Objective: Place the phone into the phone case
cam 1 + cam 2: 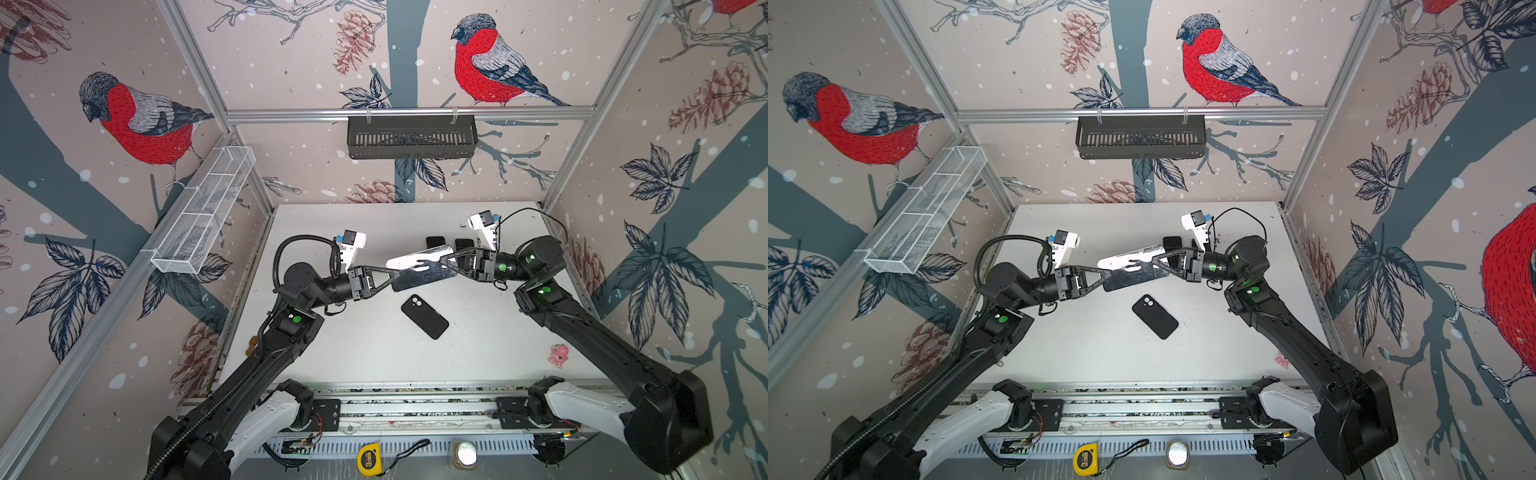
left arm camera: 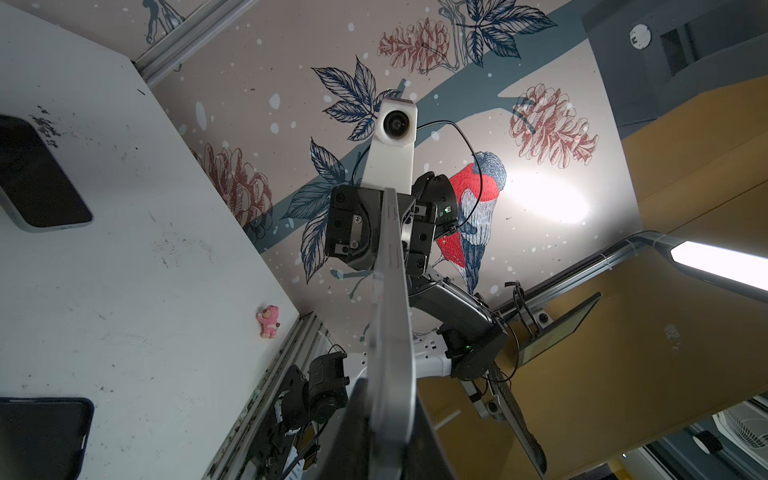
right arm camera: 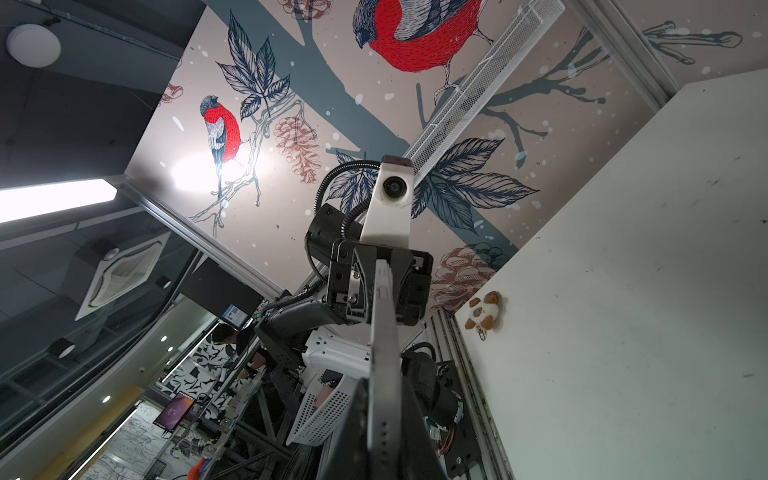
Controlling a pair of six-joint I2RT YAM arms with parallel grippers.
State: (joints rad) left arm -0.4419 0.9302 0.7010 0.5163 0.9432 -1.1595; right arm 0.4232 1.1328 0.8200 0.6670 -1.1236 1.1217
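Note:
The phone (image 1: 419,266) is a silver slab held level in the air above the white table (image 1: 365,345), edge-on in both wrist views (image 2: 390,332) (image 3: 384,332). My left gripper (image 1: 397,276) (image 2: 390,436) pinches its left end, with the jaws close against both faces. My right gripper (image 1: 446,262) (image 3: 384,436) is shut on the opposite end. The black phone case (image 1: 424,316) (image 1: 1155,316) lies flat on the table just in front of and below the phone, camera cutout toward the back. The case also shows in the left wrist view (image 2: 41,436).
Two other dark phones (image 1: 435,242) (image 1: 464,244) lie behind the right gripper. A pink toy (image 1: 557,354) sits at the right front, a brown toy (image 3: 484,311) at the table's left edge. A black basket (image 1: 411,137) and a white wire basket (image 1: 203,212) hang on the walls.

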